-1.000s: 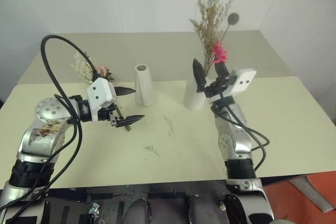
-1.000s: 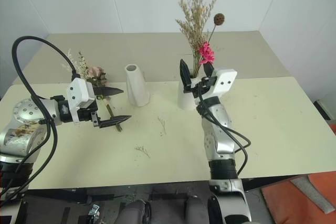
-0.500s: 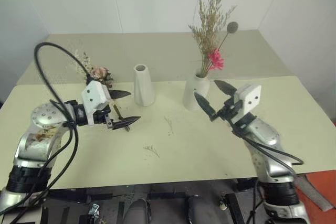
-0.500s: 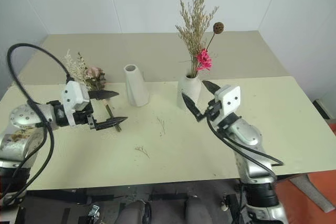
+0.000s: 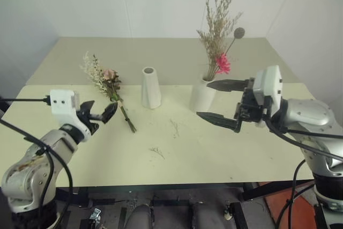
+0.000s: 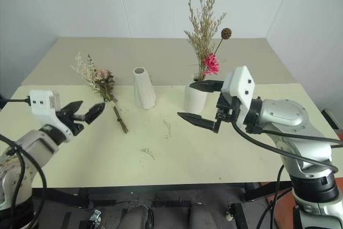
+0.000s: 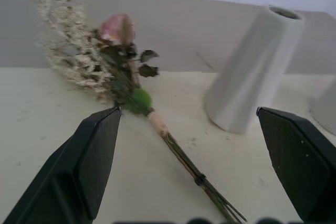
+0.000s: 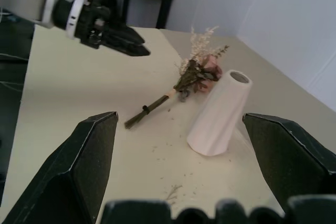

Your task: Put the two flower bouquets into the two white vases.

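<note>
Pink daisy bouquet [image 5: 217,33] already upright in the rounded white vase [image 5: 202,95] at the right; half of the task done, judging by that. Pale rose bouquet [image 5: 110,90] flat on the desk [image 5: 177,148], blooms away from the robot, stem ends nearer, just left of the empty tall cone vase [image 5: 150,87] and apart from it. Left tool [image 5: 98,115] wide and empty, hovering near the stems, short of them. Right tool [image 5: 217,103] wide and empty too, level, in front of the filled vase. Step in hand: reaching for the second bunch. Next, probably: closing on the bound stems with the left tool, lifting, tipping upright, threading into the cone's narrow mouth without knocking it over. Loose twig scraps [image 5: 156,153] irrelevant.
</note>
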### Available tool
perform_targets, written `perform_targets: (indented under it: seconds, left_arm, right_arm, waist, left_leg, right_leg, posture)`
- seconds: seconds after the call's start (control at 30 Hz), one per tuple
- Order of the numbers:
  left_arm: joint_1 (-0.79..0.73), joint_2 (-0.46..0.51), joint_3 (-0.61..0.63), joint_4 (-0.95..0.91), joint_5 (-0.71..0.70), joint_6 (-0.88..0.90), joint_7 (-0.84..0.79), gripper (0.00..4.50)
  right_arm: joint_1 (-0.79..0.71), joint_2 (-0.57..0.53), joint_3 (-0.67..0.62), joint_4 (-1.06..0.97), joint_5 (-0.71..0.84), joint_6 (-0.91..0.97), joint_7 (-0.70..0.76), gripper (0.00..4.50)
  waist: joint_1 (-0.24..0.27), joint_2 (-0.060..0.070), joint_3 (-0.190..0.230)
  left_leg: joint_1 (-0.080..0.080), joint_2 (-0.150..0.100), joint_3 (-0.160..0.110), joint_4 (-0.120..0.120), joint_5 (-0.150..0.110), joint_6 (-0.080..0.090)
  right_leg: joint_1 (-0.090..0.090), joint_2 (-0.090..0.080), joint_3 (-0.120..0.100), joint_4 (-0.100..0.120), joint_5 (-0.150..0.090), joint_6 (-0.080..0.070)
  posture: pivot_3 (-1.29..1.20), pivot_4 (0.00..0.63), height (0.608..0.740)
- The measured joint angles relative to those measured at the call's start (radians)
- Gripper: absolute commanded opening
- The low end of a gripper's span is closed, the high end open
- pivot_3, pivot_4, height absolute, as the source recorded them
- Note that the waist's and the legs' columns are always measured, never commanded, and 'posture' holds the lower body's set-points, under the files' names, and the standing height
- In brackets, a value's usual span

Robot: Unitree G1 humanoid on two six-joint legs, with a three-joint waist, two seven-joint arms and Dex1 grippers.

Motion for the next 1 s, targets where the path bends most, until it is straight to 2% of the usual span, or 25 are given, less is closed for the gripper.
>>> perform_targets:
  seconds: [0.17, 0.4, 0.73, 0.83, 1.0]
  left_arm:
    - [-0.169, -0.104, -0.008, 0.121, 0.056, 0.139, 0.202, 4.5]
    - [-0.342, -0.231, 0.012, 0.33, 0.121, 0.245, 0.324, 4.5]
    - [-0.511, -0.233, -0.037, 0.625, 0.256, 0.17, 0.323, 4.5]
    - [-0.546, -0.221, -0.015, 0.727, 0.275, 0.134, 0.315, 3.89]
    - [-0.611, -0.218, 0.022, 0.784, 0.263, 0.116, 0.267, 2.28]
  right_arm:
    - [-0.063, 0.01, 0.058, 0.071, -0.045, 0.029, 0.008, 4.48]
    - [-0.057, 0.016, 0.076, 0.07, -0.084, 0.08, -0.047, 4.48]
    - [0.031, 0.024, 0.051, -0.014, -0.097, 0.137, -0.128, 4.48]
    - [0.049, 0.023, 0.03, -0.03, -0.097, 0.149, -0.145, 4.5]
    - [0.056, 0.023, 0.028, -0.041, -0.098, 0.157, -0.158, 4.5]
  waist:
    - [0.004, 0.0, 0.0]
    - [0.006, 0.0, 0.0]
    - [0.004, 0.0, 0.0]
    - [0.004, 0.0, 0.0]
    - [0.004, 0.0, 0.0]
  left_leg:
    - [-0.005, -0.001, -0.001, -0.001, 0.0, 0.0]
    - [-0.01, -0.001, -0.002, -0.002, 0.0, -0.001]
    - [-0.021, -0.002, -0.001, -0.002, 0.001, -0.002]
    - [-0.021, -0.002, -0.001, -0.002, 0.001, -0.002]
    - [-0.022, -0.002, -0.002, -0.002, 0.001, -0.002]
  right_leg:
    - [-0.003, 0.0, -0.001, -0.005, 0.0, 0.0]
    - [-0.006, -0.001, -0.002, -0.007, 0.001, 0.0]
    - [-0.02, -0.002, -0.001, -0.005, 0.001, 0.0]
    - [-0.02, -0.002, -0.001, -0.005, 0.001, 0.0]
    - [-0.02, -0.002, -0.002, -0.005, 0.001, 0.0]
  posture:
    - [0.0, 0.15, 0.74]
    - [0.0, 0.15, 0.74]
    - [0.0, 0.15, 0.74]
    - [0.0, 0.15, 0.74]
    - [0.0, 0.15, 0.74]
